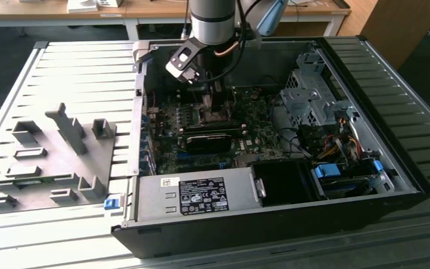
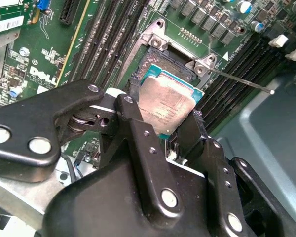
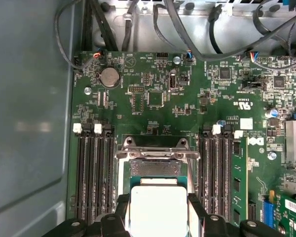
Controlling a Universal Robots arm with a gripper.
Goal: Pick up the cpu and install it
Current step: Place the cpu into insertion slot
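The cpu [image 2: 170,106], a flat square chip with a silver top and a teal-green rim, sits between my gripper's [image 2: 166,107] two black fingers [image 2: 138,133], which are shut on its opposite edges. It hangs just over the metal-framed socket [image 2: 173,53] on the green motherboard [image 2: 44,59]; I cannot tell whether it touches the socket. In the first wrist view the cpu [image 3: 159,207] lies directly before the socket frame [image 3: 158,154], with the gripper [image 3: 159,217] around it. The exterior view has the gripper [image 1: 213,107] lowered inside the open computer case [image 1: 275,224], above the board [image 1: 252,143].
A thin socket lever [image 2: 241,81] sticks out beside the socket. Memory slots [image 3: 93,173] flank it on both sides. Drive cage [image 1: 308,95], cables [image 1: 335,143] and power supply [image 1: 192,196] fill the case. A grey plastic fixture [image 1: 51,157] stands at the exterior view's left.
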